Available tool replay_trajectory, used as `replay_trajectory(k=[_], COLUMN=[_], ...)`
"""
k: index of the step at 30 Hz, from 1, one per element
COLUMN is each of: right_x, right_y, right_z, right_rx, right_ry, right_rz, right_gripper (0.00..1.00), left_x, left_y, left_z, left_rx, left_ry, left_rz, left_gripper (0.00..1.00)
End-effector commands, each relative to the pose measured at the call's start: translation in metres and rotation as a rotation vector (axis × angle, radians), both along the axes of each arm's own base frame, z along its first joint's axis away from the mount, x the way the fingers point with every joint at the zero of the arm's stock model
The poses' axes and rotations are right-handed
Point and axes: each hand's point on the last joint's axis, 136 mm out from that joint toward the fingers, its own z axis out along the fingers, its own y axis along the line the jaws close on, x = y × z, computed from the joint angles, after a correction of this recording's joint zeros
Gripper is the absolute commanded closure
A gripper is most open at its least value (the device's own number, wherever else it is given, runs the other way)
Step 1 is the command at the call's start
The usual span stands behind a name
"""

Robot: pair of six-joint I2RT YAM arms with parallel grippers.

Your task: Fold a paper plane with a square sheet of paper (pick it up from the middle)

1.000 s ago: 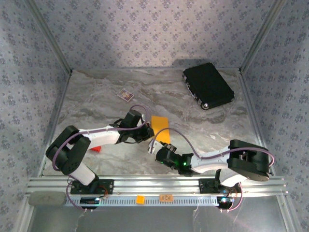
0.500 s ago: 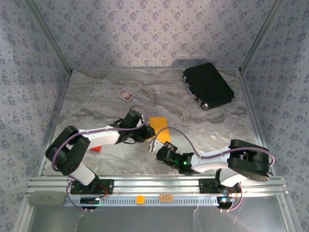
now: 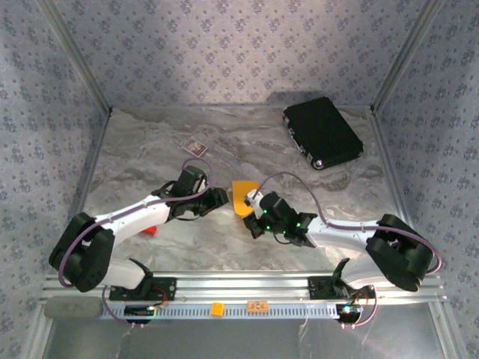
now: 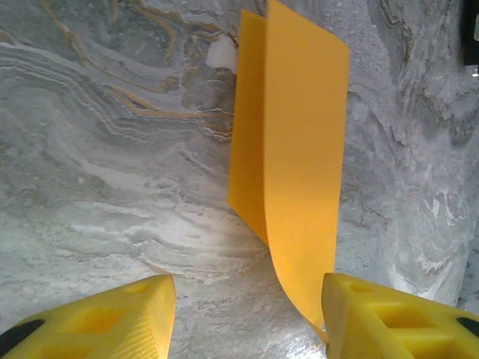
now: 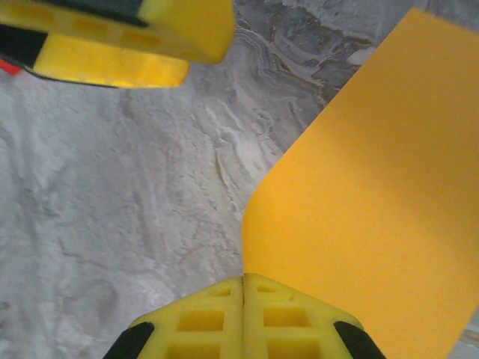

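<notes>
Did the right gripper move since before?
Yes. The right gripper moved away from the front rail, closer to the black case.

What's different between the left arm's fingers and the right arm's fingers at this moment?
The left fingers stand wide apart; the right fingers are pressed together. The left fingers grip nothing, with the paper curling beside one of them, while the right fingers pinch that paper's edge. Both pairs are yellow and close to the paper.
</notes>
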Motion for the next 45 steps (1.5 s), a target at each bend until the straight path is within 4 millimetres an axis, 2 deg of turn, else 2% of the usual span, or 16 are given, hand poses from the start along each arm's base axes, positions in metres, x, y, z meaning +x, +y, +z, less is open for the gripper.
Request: replay_trajectory(k=[1,6,9,12,17,22,28,32,37,41,45], right_x=[-0.018,-0.024,-0.030,-0.033,-0.033,-0.032,-0.030,-0.028,-0.023,-0.013,-0.002], right_y=[0.015,0.025,0.031,0.030,0.022,0.016,0.014,0.013,0.008,-0.003,-0.016], right_z=[0.004,0.010,0.012,0.008,-0.002,-0.011,-0.015,-0.015,-0.020,-0.028,-0.039], right_rx=[0.104,0.201,0.238,0.241,0.243,0.245,0.251,0.252,0.234,0.191,0.114], right_ry=[0.234,0.388,0.396,0.395,0.391,0.405,0.421,0.420,0.419,0.401,0.382], right_rz=[0.050,0.113,0.153,0.158,0.141,0.122,0.114,0.105,0.075,0.007,-0.068], right_gripper=[1.00,1.00,1.00,1.00,1.00,1.00,1.00,1.00,1.00,1.00,1.00], left_x=[0.004,0.013,0.020,0.029,0.044,0.056,0.054,0.048,0.038,0.034,0.034], left_y=[0.004,0.002,-0.004,-0.015,-0.040,-0.068,-0.091,-0.093,-0.085,-0.081,-0.080], left_z=[0.013,0.023,0.030,0.037,0.034,0.014,-0.022,-0.048,-0.076,-0.086,-0.087], left_rx=[0.009,-0.012,-0.030,-0.051,-0.082,-0.104,-0.072,-0.042,0.006,0.027,0.029], left_ry=[-0.031,-0.055,-0.070,-0.088,-0.074,-0.016,0.065,0.119,0.170,0.190,0.191], left_rz=[-0.010,-0.024,-0.048,-0.094,-0.176,-0.262,-0.331,-0.337,-0.343,-0.341,-0.338], left_gripper=[0.48,0.55,0.59,0.63,0.72,0.78,0.83,0.85,0.88,0.88,0.88])
